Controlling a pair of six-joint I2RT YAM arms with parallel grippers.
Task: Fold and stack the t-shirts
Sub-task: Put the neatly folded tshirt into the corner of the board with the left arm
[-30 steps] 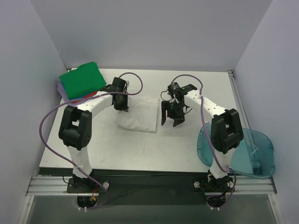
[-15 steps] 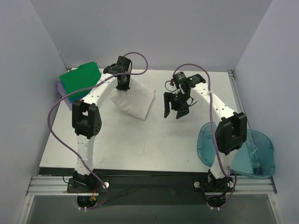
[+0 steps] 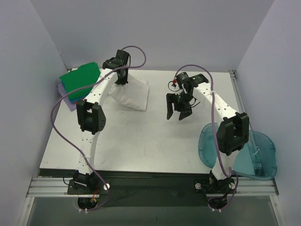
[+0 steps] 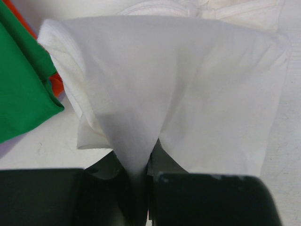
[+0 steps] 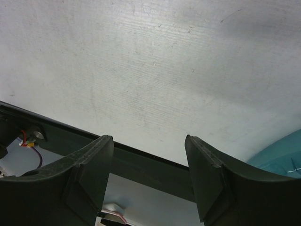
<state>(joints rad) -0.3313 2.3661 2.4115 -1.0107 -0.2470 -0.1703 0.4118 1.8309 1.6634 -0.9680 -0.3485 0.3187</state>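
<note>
Shirt point(image 4: 197, 89), white, folded, taut in left hand point(image 4: 138, 172)

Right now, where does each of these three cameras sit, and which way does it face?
Top external: fixed above and behind, facing down on the table; left arm and right arm show whole.
Left wrist: rides the left arm, facing along the left gripper, shut on the white t-shirt; green t-shirt at left.
Right wrist: rides the right arm, facing past the open right gripper to the table's near edge and blue bin.
Top external and left wrist share the white and green t-shirts.
</note>
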